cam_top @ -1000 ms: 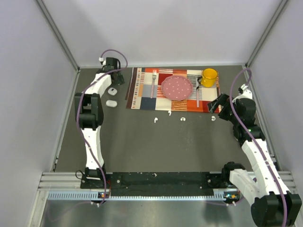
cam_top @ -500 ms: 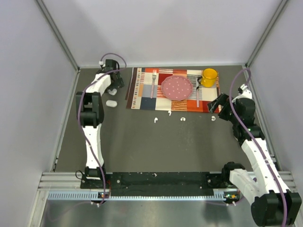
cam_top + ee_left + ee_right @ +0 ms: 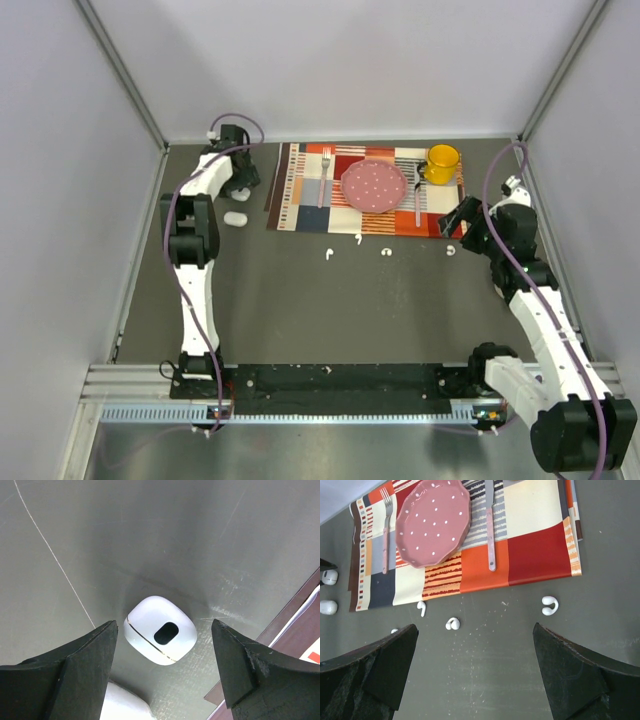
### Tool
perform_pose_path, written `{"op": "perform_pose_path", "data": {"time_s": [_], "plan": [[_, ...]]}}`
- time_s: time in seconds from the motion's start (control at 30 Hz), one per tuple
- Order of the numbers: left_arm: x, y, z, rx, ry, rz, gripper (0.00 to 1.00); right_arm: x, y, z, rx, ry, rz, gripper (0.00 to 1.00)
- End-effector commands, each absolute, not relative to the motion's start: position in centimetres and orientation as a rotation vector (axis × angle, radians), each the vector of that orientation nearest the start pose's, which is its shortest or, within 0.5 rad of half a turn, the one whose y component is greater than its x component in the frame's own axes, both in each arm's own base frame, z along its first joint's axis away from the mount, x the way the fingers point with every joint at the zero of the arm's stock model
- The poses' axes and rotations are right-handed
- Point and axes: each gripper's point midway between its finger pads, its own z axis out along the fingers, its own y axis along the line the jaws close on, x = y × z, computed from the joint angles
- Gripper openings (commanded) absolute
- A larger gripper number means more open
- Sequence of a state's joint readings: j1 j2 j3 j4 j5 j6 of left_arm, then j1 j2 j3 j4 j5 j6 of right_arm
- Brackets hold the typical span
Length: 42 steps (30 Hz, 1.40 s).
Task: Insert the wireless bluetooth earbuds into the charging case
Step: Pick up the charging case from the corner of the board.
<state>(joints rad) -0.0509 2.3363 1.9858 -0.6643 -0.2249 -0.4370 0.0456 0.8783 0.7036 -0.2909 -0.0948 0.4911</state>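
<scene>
- Left of the checked cloth placemat (image 3: pixel 295 200), the open left gripper (image 3: pixel 164 626) sits around a smooth white pebble-shaped case (image 3: pixel 160 637), not touching. A crooked squeeze could pop it away.
- The right gripper (image 3: pixel 474 629), open and empty, could bump the tiny white plastic earbuds (image 3: pixel 452 624) lying just in front of the placemat.

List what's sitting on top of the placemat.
On the placemat: a pink dotted plate, a fork to one side, a second pink-handled utensil on the other, and a yellow mug at the corner. Whatever lies beneath the plate and mug is covered.
</scene>
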Motion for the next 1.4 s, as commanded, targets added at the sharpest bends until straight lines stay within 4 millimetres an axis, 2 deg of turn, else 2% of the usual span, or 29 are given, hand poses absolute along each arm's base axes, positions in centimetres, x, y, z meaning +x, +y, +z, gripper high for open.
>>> {"op": "perform_pose_path", "data": {"time_s": [0.0, 0.4, 0.6, 0.63, 0.73, 0.77, 0.87, 0.9, 0.97, 1.0, 1.03, 1.07, 1.1, 1.13, 1.17, 1.2, 1.27, 1.3, 1.37], "plan": [[55.9, -0.5, 4.7, -0.571, 2.490, 0.082, 0.80, 31.3, 5.0, 21.6, 0.379, 1.959, 0.433, 0.99], [55.5, 0.1, 3.9, -0.611, 2.516, 0.087, 0.78, 31.1, 4.7, 21.4, 0.373, 1.967, 0.405, 0.99], [55.2, 0.2, 3.6, -0.625, 2.527, 0.070, 0.64, 31.0, 4.7, 21.6, 0.367, 1.965, 0.402, 0.99], [55.2, 0.1, 3.5, -0.621, 2.531, 0.068, 0.58, 31.0, 4.7, 21.6, 0.366, 1.966, 0.401, 0.99], [55.1, 0.0, 3.5, -0.617, 2.535, 0.061, 0.53, 30.9, 4.7, 21.6, 0.365, 1.969, 0.400, 0.99], [54.9, 0.0, 3.3, -0.615, 2.540, 0.061, 0.45, 30.9, 4.6, 21.6, 0.362, 1.970, 0.398, 0.99], [54.5, -0.2, 3.4, -0.605, 2.541, 0.044, 0.33, 30.8, 4.6, 21.8, 0.363, 1.968, 0.396, 0.99], [54.4, -0.3, 4.0, -0.601, 2.534, 0.036, 0.33, 30.8, 4.6, 21.8, 0.365, 1.969, 0.397, 0.99], [54.0, -0.3, 4.1, -0.577, 2.536, 0.037, 0.24, 30.7, 4.6, 21.9, 0.366, 1.969, 0.400, 0.99], [53.9, -0.2, 5.1, -0.570, 2.514, 0.047, 0.23, 30.7, 4.7, 22.1, 0.361, 1.966, 0.402, 0.99], [54.1, 0.0, 5.6, -0.546, 2.490, 0.056, 0.13, 30.7, 4.7, 22.1, 0.363, 1.964, 0.404, 0.99], [53.2, 0.1, 5.1, -0.536, 2.507, 0.072, 0.02, 30.7, 4.7, 22.2, 0.361, 1.963, 0.403, 0.99], [53.2, 0.3, 6.5, -0.533, 2.473, 0.073, 0.00, 30.6, 4.8, 22.2, 0.361, 1.963, 0.408, 0.99], [53.5, 0.4, 7.1, -0.505, 2.442, 0.071, 0.00, 30.6, 4.7, 22.2, 0.365, 1.964, 0.408, 0.99], [52.6, 0.5, 6.6, -0.501, 2.455, 0.081, 0.00, 30.7, 4.7, 22.3, 0.368, 1.960, 0.411, 0.99], [52.5, 0.4, 8.1, -0.489, 2.421, 0.068, 0.00, 30.6, 4.8, 22.3, 0.369, 1.961, 0.417, 0.99], [52.3, 0.0, 8.7, -0.452, 2.394, 0.034, 0.00, 30.6, 5.0, 22.3, 0.371, 1.962, 0.429, 0.99], [52.2, -0.2, 10.7, -0.440, 2.352, 0.004, 0.00, 30.7, 5.1, 22.3, 0.369, 1.964, 0.437, 0.99], [52.0, -1.1, 12.0, -0.401, 2.306, -0.062, 0.00, 30.7, 5.2, 22.5, 0.371, 1.960, 0.446, 0.99]]}}
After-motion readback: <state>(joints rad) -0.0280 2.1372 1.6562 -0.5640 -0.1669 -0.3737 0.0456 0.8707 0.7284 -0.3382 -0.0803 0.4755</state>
